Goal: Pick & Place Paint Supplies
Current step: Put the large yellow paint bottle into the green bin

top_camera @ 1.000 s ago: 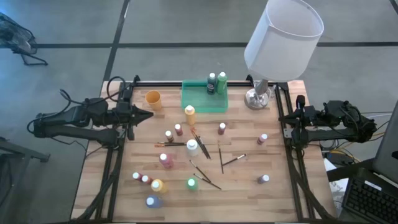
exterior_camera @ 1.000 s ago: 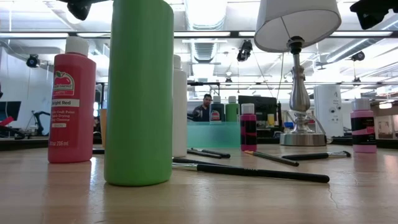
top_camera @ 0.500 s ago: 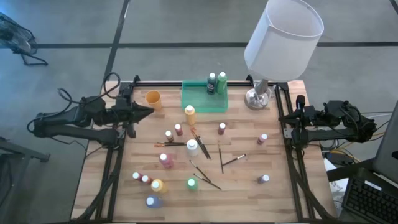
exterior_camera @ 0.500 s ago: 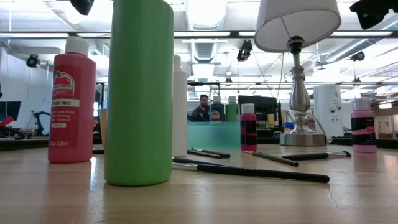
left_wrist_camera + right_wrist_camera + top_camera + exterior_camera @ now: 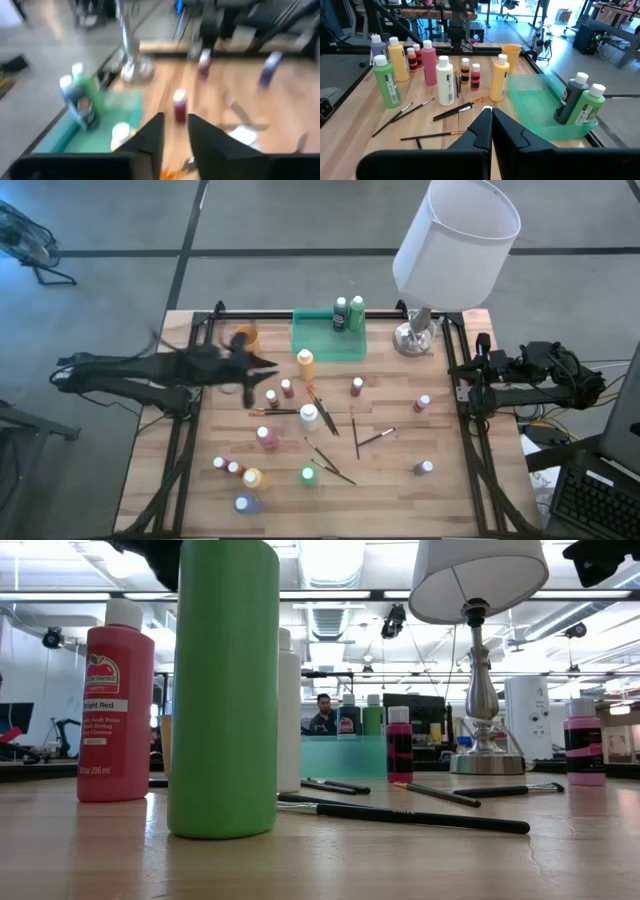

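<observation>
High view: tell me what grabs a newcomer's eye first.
A big white lampshade looms over the table's far right corner. Below it, paint bottles and brushes lie scattered across the wooden table, with two bottles standing in a green tray at the far edge. The left end effector reaches out over the scatter; the right arm waits at the table's right edge.

A tall green bottle (image 5: 223, 690) stands at the worktop's (image 5: 320, 860) near edge, a red bottle (image 5: 116, 705) beside it, paintbrushes (image 5: 400, 814) behind.
</observation>
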Robot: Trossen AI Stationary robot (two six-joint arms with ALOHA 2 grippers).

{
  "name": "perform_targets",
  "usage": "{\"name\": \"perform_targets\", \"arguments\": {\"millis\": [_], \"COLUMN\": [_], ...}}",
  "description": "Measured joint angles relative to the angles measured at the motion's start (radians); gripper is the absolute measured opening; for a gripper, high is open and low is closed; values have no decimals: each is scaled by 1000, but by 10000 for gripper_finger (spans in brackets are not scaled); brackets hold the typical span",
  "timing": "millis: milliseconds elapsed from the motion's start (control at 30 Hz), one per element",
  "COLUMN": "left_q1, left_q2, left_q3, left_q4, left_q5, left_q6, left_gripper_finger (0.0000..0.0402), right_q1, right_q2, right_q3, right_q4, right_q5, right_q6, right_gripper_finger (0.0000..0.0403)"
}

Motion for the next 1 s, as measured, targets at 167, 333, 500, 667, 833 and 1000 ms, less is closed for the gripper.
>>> {"name": "perform_targets", "arguments": {"millis": [167, 333, 500, 667, 833, 1000], "left_q1": [1, 3, 16, 57, 114, 151], "left_q2": [65, 136, 210, 268, 311, 342], "left_q3": [34, 53, 79, 110, 147, 151], "left_q4": [20, 27, 34, 44, -9, -12], "left_q5": [-84, -83, -84, -133, -141, -45], "left_q6": [30, 46, 46, -30, -95, -98], "left_gripper_finger": [164, 182, 181, 184, 204, 233], "right_q1": [0, 0, 0, 0, 0, 0], "right_q2": [0, 0, 0, 0, 0, 0], "right_q3": [0, 0, 0, 0, 0, 0], "right_q4": [0, 0, 0, 0, 0, 0], "right_q5": [0, 0, 0, 0, 0, 0], "right_q6": [0, 0, 0, 0, 0, 0], "right_gripper_finger": [8, 8, 8, 8, 8, 8]}}
